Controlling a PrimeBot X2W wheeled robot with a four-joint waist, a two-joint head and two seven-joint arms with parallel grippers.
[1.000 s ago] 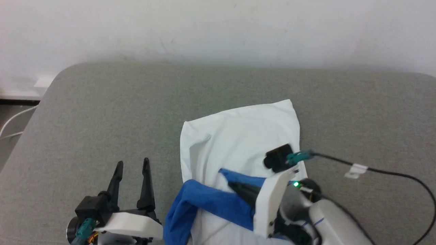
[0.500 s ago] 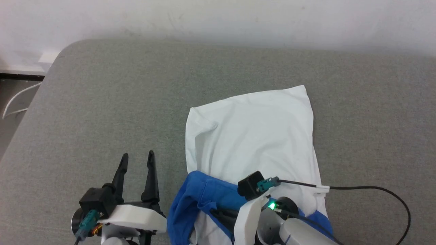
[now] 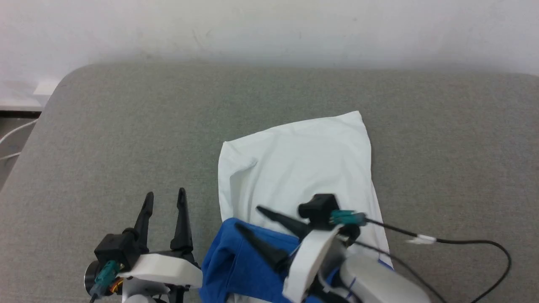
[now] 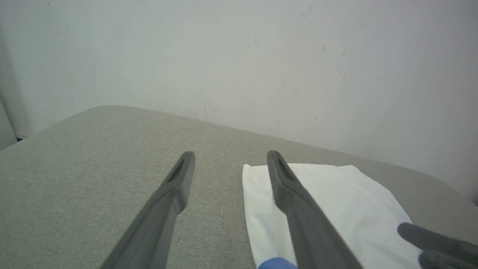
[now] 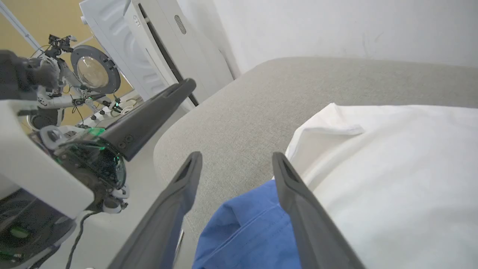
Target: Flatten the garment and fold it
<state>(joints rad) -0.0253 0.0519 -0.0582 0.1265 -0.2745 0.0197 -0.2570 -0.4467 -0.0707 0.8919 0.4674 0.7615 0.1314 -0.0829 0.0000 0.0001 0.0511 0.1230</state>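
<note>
Head view, status of both claws? (Desk)

I read the right gripper as spread wide and gripping nothing. Its fingers point toward the upper left of the frame. The left gripper is likewise spread and empty, at lower left over the bare grey pad. (Operator)

Location of the garment? (Desk)

The garment lies on the pad at centre frame. Its long axis runs from the bottom edge up toward the upper right. The white body lies mostly smooth. The blue sleeve cloth is heaped at bottom centre, directly beneath the right gripper and just beside the left one. (Operator)

Nearer arm? (Desk)

Right. In my judgement, the next move is a retreat up and away from the blue heap. The left gripper would need a short reach toward frame right. (Operator)
</note>
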